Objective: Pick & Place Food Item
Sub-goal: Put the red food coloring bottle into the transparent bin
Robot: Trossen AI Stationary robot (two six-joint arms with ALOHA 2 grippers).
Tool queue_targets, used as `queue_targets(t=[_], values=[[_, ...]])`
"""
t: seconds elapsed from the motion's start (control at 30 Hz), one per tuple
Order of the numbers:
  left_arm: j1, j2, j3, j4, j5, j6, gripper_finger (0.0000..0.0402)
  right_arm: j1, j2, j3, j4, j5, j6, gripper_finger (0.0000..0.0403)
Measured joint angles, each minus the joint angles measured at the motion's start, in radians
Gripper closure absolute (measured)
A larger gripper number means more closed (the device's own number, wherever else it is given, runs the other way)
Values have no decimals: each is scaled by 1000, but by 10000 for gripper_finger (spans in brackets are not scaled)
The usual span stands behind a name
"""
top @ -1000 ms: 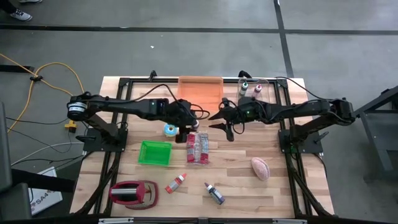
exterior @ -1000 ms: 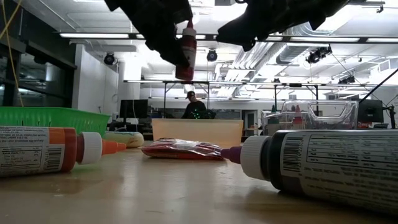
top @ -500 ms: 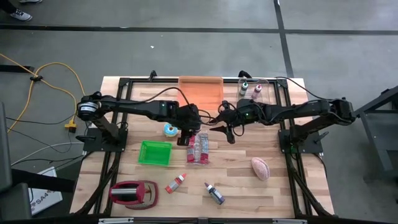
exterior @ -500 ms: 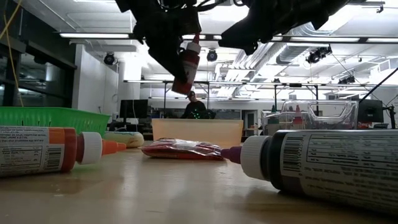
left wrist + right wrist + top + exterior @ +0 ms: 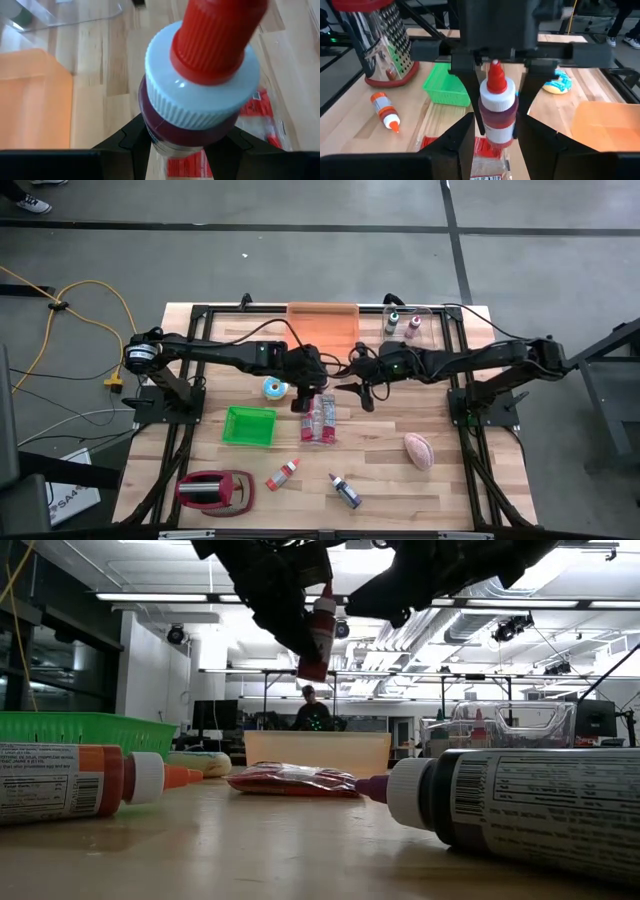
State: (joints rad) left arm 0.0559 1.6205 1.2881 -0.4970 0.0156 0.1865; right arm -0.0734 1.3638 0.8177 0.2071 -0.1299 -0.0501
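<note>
The wooden table (image 5: pixel 400 480) carries an orange tray (image 5: pixel 322 325), a green basket (image 5: pixel 249 425) and a red packet (image 5: pixel 318 418). Above the packet, near the table's middle, the left gripper (image 5: pixel 303 392) pinches a red sauce bottle (image 5: pixel 317 638) by its body; its long axis stands near upright, slightly tilted, red nozzle up. The right gripper (image 5: pixel 356 385) hangs just beside it, facing the bottle, fingers partly open, holding nothing
</note>
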Motion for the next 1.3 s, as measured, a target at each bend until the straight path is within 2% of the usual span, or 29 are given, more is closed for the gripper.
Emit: queue_targets(t=[0.2,0.4,1.3], values=[[0,0,0,6,-1,-1,255,0,60,0,85,-2,-10,270],[0,0,0,5,-18,-3,255,0,66,0,127,-1,-26,270],[0,0,-2,101,-18,1,255,0,66,0,172,-2,-53,270]])
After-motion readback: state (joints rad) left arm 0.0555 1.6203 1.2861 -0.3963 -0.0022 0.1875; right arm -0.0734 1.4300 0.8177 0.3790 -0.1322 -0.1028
